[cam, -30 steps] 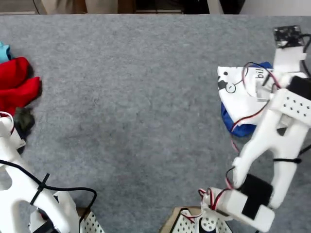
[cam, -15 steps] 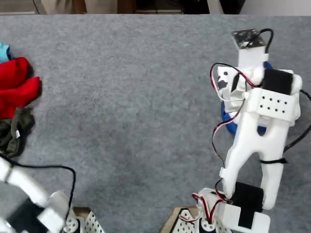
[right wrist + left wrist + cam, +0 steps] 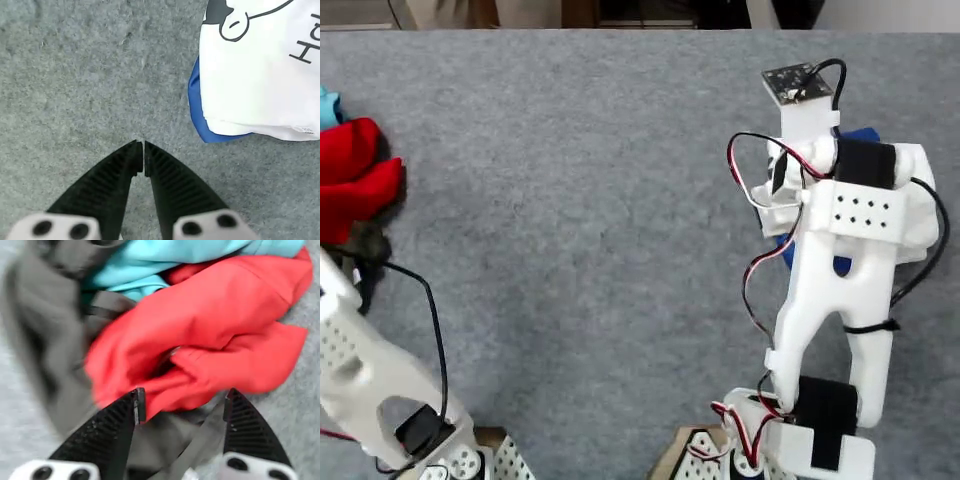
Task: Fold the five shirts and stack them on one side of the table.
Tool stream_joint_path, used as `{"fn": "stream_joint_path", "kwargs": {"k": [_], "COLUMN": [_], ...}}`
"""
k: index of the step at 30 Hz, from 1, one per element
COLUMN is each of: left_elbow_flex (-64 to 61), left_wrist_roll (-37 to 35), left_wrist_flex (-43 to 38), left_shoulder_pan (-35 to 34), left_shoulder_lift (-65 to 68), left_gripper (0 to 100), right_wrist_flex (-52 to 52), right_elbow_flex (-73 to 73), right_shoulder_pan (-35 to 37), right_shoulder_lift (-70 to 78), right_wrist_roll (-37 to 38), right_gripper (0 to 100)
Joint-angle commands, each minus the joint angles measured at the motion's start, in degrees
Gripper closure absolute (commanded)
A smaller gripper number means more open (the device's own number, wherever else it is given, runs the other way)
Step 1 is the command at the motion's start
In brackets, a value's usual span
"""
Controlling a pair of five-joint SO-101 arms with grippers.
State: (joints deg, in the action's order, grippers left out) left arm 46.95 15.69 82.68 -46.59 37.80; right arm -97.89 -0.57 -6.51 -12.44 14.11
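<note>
Our left pincer [image 3: 183,402] gapes over the red shirt [image 3: 215,325], which we judge it should grasp next, while our right pincer [image 3: 140,150] hangs closed and empty.

Our left hand [image 3: 183,401] is wide open, its black ribbed fingers [image 3: 117,425] splayed well apart and pointing downward. The left arm [image 3: 360,370] sits bent at the near-left corner in the high view, w/ a black cable [image 3: 430,320] looped beside it. Our right hand [image 3: 142,146] has its tips pressed together. The right arm [image 3: 840,290] stretches straight out from its base, w/ the wrist [image 3: 855,200] at the far end.
</note>
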Motion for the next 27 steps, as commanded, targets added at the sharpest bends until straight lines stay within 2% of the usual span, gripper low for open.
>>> {"fn": "stream_joint_path", "kwargs": {"k": [1, 4, 9, 13, 18, 23, 27], "left_elbow_flex": [8.88, 15.65, 26.90, 31.82, 32.18, 32.09, 32.09], "left_wrist_roll": [-8.09, -10.99, -10.90, -11.16, -10.99, -10.99, -11.08], "left_wrist_flex": [3.43, 9.32, 16.70, 18.20, 18.20, 18.29, 18.29], "left_shoulder_pan": [2.73, 5.36, 9.23, 10.20, 11.25, 17.85, 23.74], "left_shoulder_lift": [8.04, 12.00, 13.93, 12.88, 3.56, -6.29, -13.93], "left_gripper": [74, 76, 98, 99, 98, 98, 98], "right_wrist_flex": [-0.18, -0.09, 1.93, 4.40, 4.75, 4.75, 4.75], "right_elbow_flex": [0.04, 0.04, -0.22, -0.31, -0.31, -0.40, -0.48], "right_shoulder_pan": [0.92, 0.92, 1.01, 1.10, 6.11, 11.03, 11.56], "right_shoulder_lift": [-2.77, -2.77, -2.77, -2.77, -2.77, -3.03, -3.21], "right_wrist_roll": [-0.62, -0.62, -0.26, -0.35, -0.53, -0.62, -0.62], "right_gripper": [97.8, 97.8, 97.7, 97.7, 97.7, 97.8, 97.7]}}
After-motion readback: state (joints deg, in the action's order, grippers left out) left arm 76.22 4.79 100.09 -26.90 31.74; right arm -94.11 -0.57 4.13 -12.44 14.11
